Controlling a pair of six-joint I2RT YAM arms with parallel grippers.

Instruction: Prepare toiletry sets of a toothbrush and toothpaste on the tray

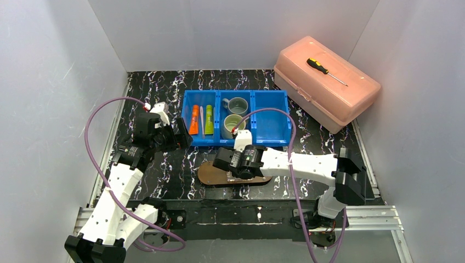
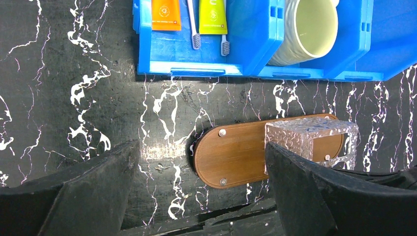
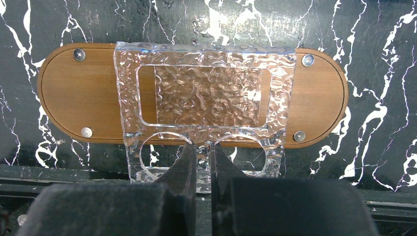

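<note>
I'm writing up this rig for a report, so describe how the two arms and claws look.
The left arm and right arm have white rounded shells with black joints. A purple cable loops along each. The left claw and right claw have matte black tapering fingers. No markings are legible.

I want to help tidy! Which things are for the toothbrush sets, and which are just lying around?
For the job: orange tube, green tube, toothbrushes, grey mug, pale green mug, tray, clear holder.
Lying about: pink toolbox, screwdriver.

two tubes (image 1: 194,119), two toothbrushes (image 2: 195,30), two mugs (image 1: 238,104), one tray (image 3: 74,98), one holder (image 3: 211,93), one bin (image 1: 271,118), one box (image 1: 329,87), one screwdriver (image 1: 323,68)
</note>
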